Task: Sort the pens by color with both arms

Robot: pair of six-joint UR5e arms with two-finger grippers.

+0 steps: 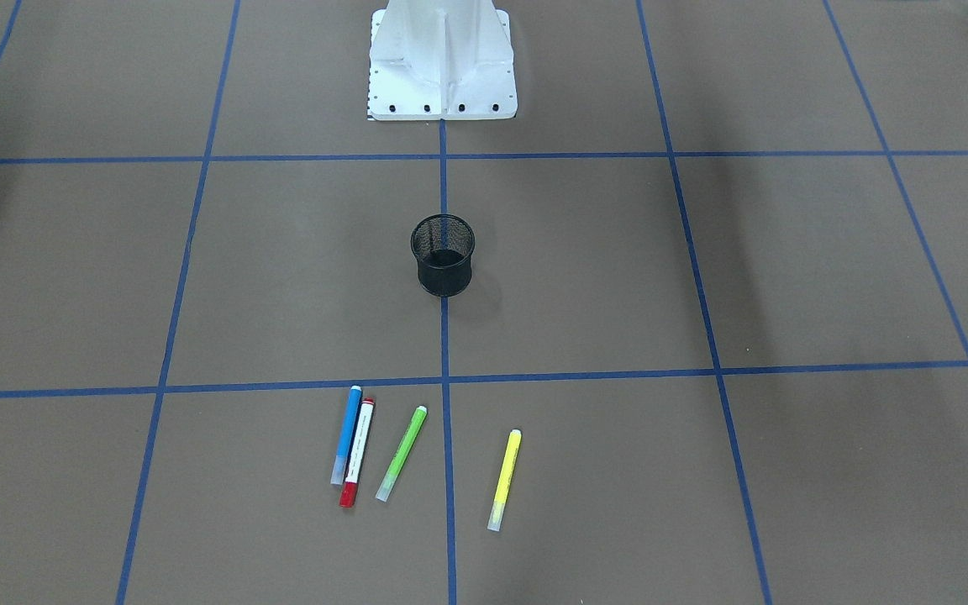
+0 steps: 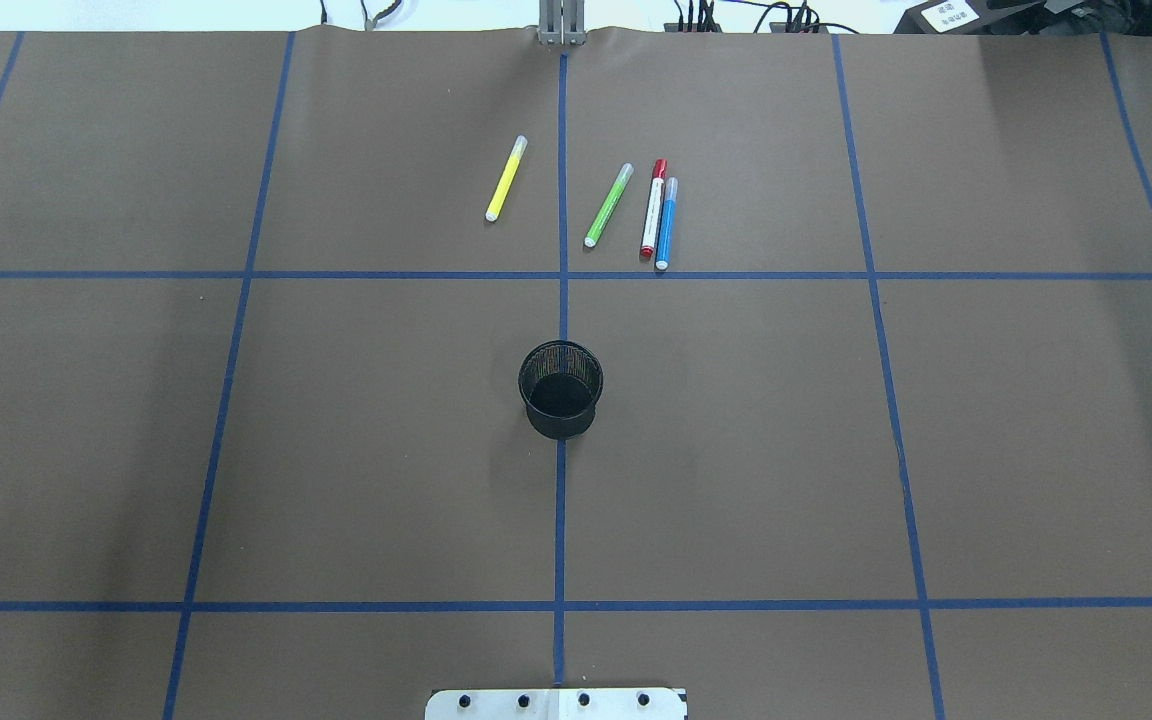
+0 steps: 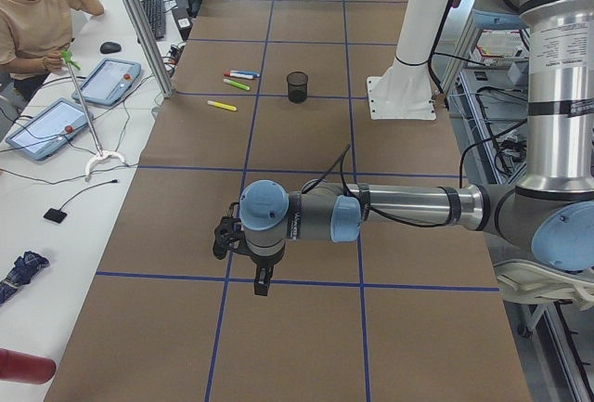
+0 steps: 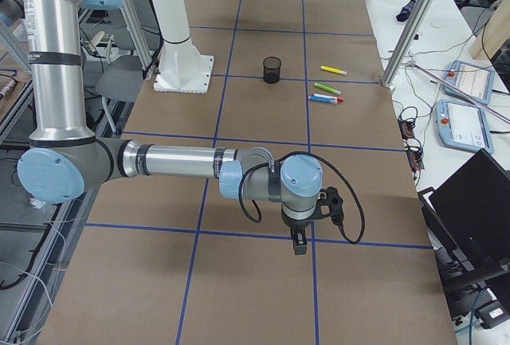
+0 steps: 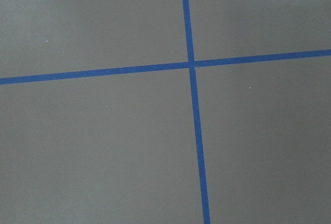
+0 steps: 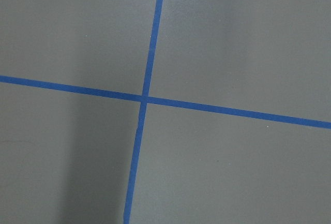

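Observation:
Four pens lie side by side on the brown table, on the far side from the robot's base. In the overhead view they are a yellow pen (image 2: 505,179), a green pen (image 2: 608,205), a white pen with red ends (image 2: 652,210) and a blue pen (image 2: 666,224) touching it. They also show in the front view: blue (image 1: 346,434), white-red (image 1: 357,452), green (image 1: 401,454), yellow (image 1: 504,480). My left gripper (image 3: 263,281) and right gripper (image 4: 300,243) hang over the table's two ends, far from the pens. I cannot tell whether they are open or shut.
A black mesh cup (image 2: 561,388) stands upright at the table's middle, between the pens and the white pedestal base (image 1: 442,67). Blue tape lines grid the table. An operator (image 3: 32,21) sits at a side desk with tablets beyond the table's far edge.

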